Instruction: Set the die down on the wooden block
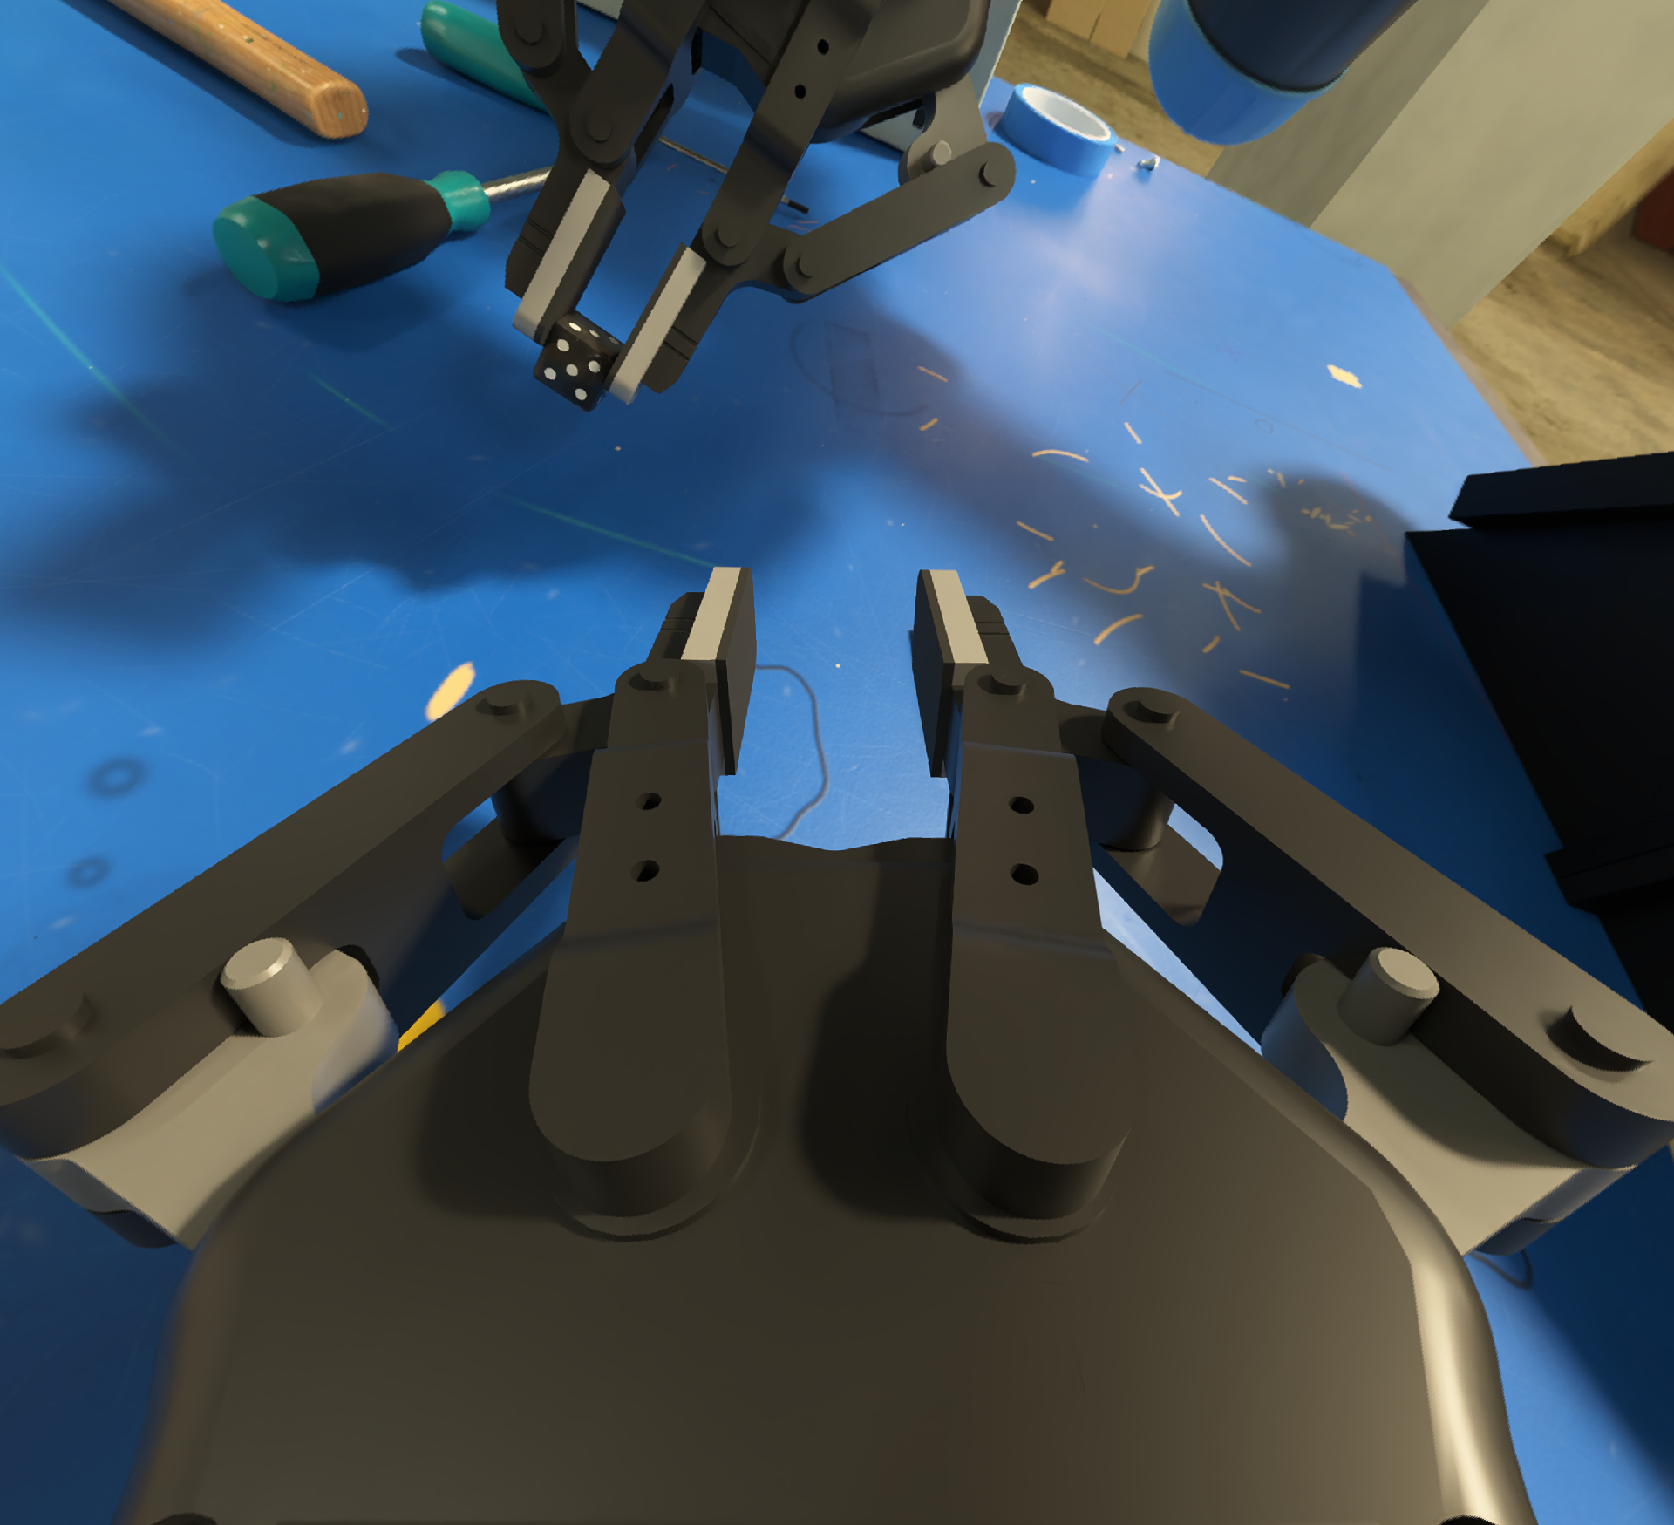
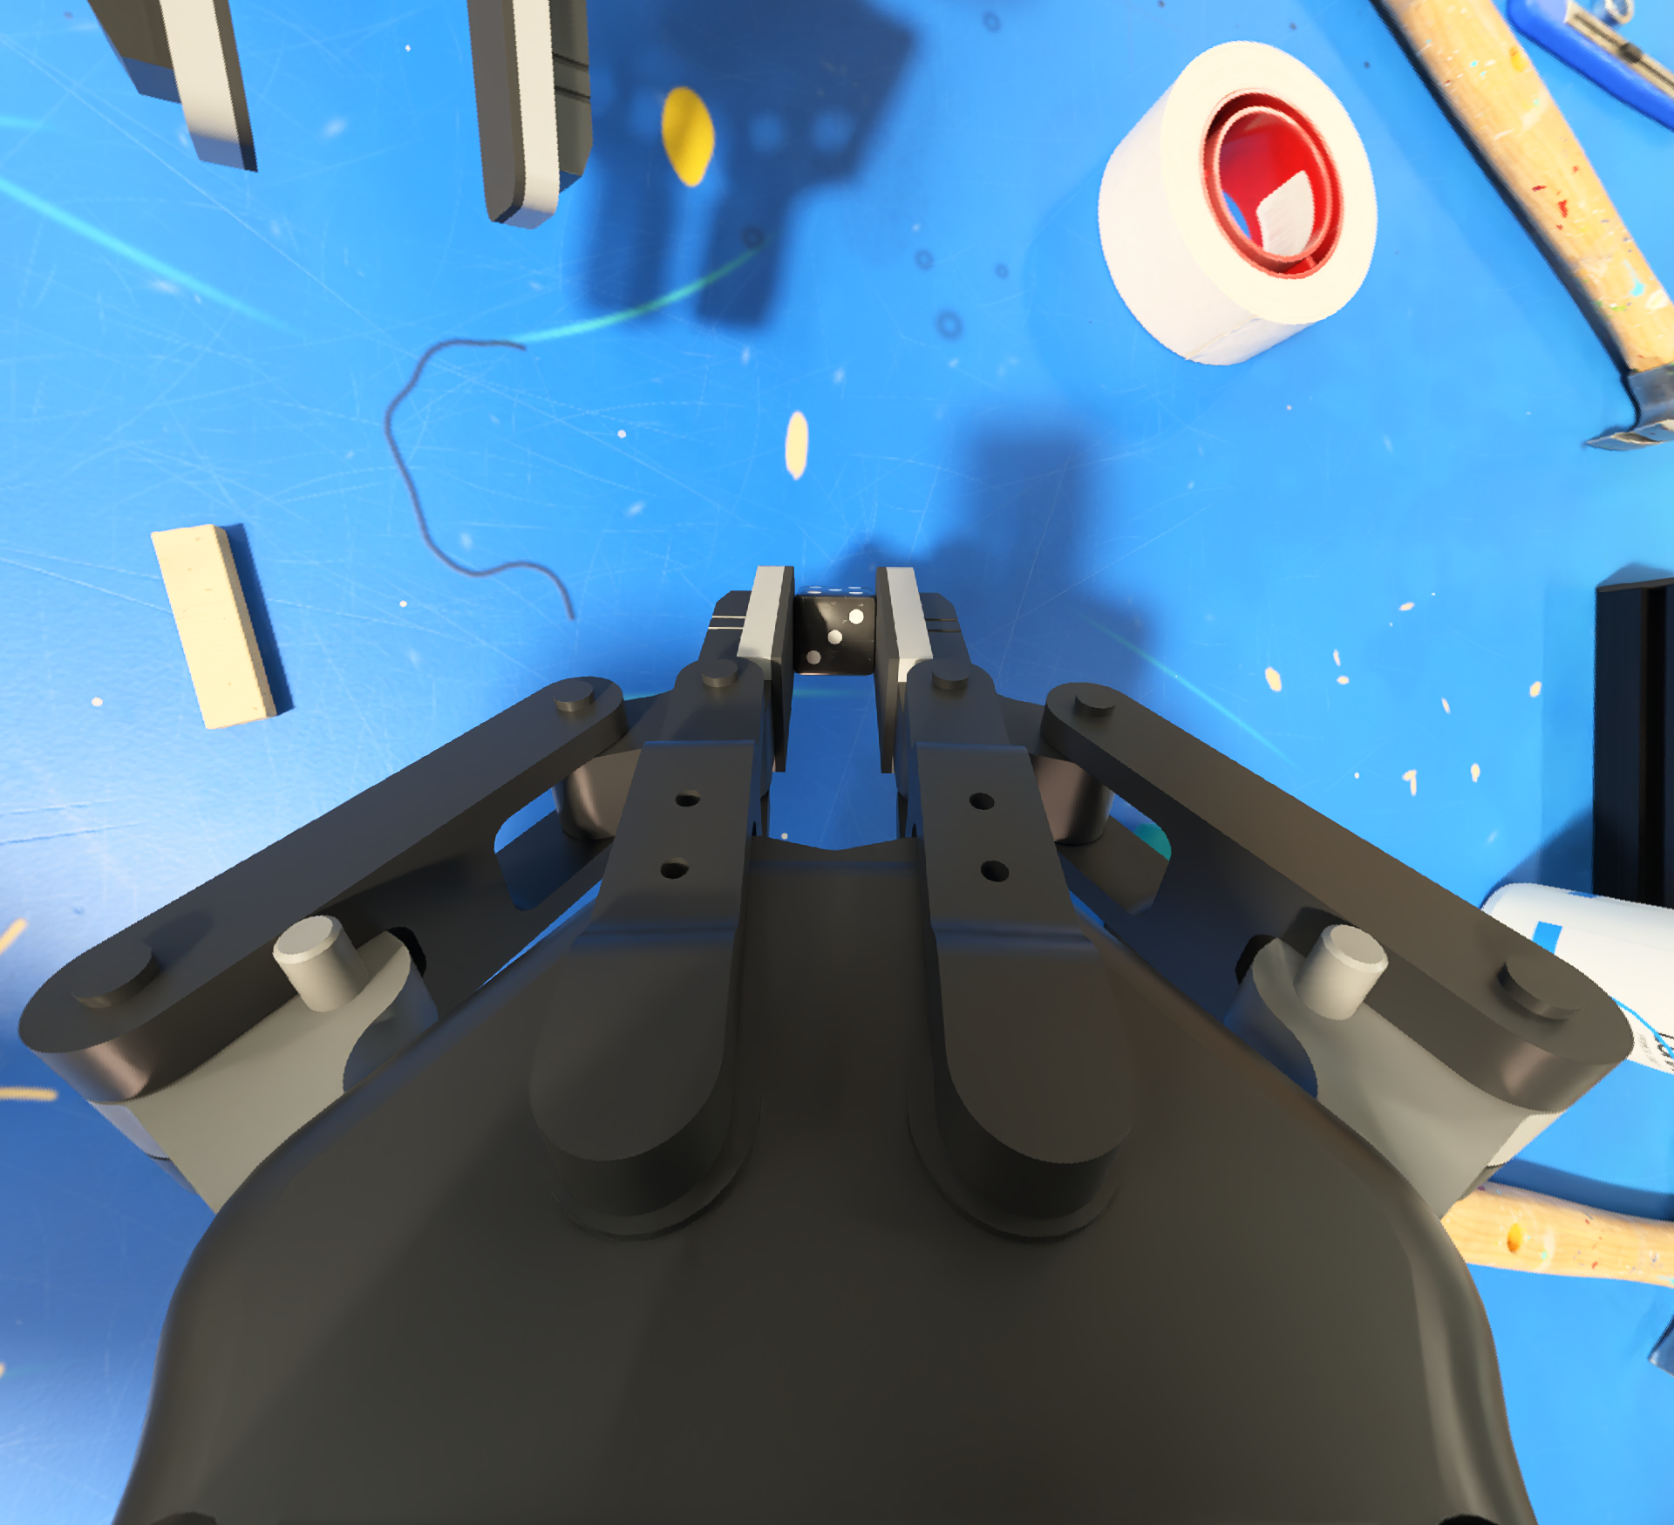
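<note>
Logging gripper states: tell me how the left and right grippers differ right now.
The right gripper is shut on the die; the left gripper is open and holds nothing. The right gripper's pads press the die's sides, while the left gripper's pads stand apart over the blue table. Both are dark two-finger grippers with pale pads.

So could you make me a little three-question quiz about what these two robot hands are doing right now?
1. True or false: the right gripper is shut on the black die.
2. Multiple choice: the left gripper is A) holding the die, B) open and empty, C) gripping the white tape roll.
3. Fill in: the pale wooden block lies flat on the blue ____, with nothing on it.

Key: 1 true; 2 B; 3 table.
</note>
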Robot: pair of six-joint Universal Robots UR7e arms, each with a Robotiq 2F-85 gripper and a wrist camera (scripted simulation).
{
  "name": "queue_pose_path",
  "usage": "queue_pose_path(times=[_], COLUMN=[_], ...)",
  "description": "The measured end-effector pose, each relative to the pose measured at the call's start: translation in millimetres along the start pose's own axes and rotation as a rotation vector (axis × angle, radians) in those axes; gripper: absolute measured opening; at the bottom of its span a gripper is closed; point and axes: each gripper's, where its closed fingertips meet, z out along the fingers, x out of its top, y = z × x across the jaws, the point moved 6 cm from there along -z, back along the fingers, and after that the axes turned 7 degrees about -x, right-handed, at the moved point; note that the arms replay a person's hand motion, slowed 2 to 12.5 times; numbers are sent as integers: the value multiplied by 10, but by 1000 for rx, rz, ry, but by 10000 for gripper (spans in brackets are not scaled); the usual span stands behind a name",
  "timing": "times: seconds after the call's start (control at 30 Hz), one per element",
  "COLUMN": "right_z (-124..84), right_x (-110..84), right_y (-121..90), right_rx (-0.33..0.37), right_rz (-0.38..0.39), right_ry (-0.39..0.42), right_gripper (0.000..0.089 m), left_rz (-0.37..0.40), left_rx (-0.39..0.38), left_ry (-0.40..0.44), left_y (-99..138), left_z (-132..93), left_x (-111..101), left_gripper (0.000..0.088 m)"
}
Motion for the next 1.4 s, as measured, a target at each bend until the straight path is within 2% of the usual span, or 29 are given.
queue_pose_path(times=[0.17,0.3,0.37,0.53,0.63,0.7,0.83,0.93,0.97,1.17,1.4], right_z=[57,24,-15,-140,-212,-256,-331,-374,-388,-476,-544], right_x=[6,-4,-21,-89,-137,-164,-202,-219,-223,-215,-196], right_y=[-33,-73,-95,-143,-165,-182,-210,-226,-232,-285,-419], right_rx=[41,57,61,52,39,34,25,16,12,4,42], right_rz=[-28,-36,-36,-22,-12,-1,23,35,37,40,32], right_ry=[-34,-43,-46,-50,-47,-43,-26,-17,-15,0,1], right_gripper=[159,159,159,159,159,159,159,159,159,159,159], left_rz=[38,79,104,180,201,205,228,248,250,257,222], left_rx=[41,60,82,154,182,192,214,228,235,311,375], left_ry=[-57,-112,-144,-235,-295,-341,-437,-486,-488,-477,-451], left_y=[-14,17,27,54,77,90,98,95,91,-38,-256], left_z=[32,94,131,250,346,412,511,537,538,455,337], left_x=[-53,-93,-115,-169,-213,-253,-340,-378,-370,-308,-274], left_gripper=[338,402,465,705,831,853,853,744,700,591,574])
